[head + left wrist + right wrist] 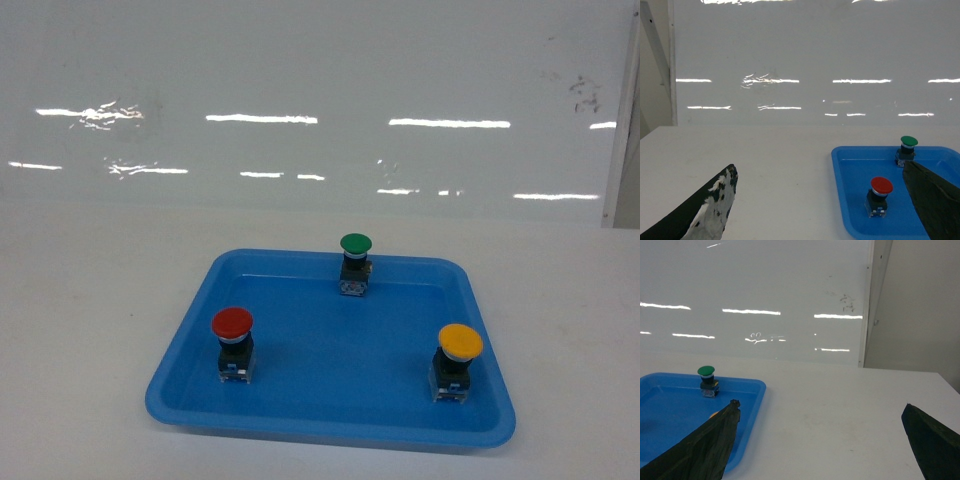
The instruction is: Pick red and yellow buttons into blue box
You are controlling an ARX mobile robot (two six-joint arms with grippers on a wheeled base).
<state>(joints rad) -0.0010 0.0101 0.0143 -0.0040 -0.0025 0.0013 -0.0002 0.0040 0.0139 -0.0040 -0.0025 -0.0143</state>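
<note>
Both grippers' jaws stand wide apart and empty: the left gripper (820, 210) hangs over bare white table (80, 300), the right gripper (820, 445) likewise. Red button (232, 343) sits at eight o'clock in the blue box (330, 425), yellow button (458, 362) at four, green button (354, 264) at twelve. Each looks light, rigid and top-heavy; I'd pinch the black body under the slick cap

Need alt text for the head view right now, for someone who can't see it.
A blue tray on a white table holds three upright push-buttons: red button front left, yellow button front right, green button at the back. No arm or tool shows.
</note>
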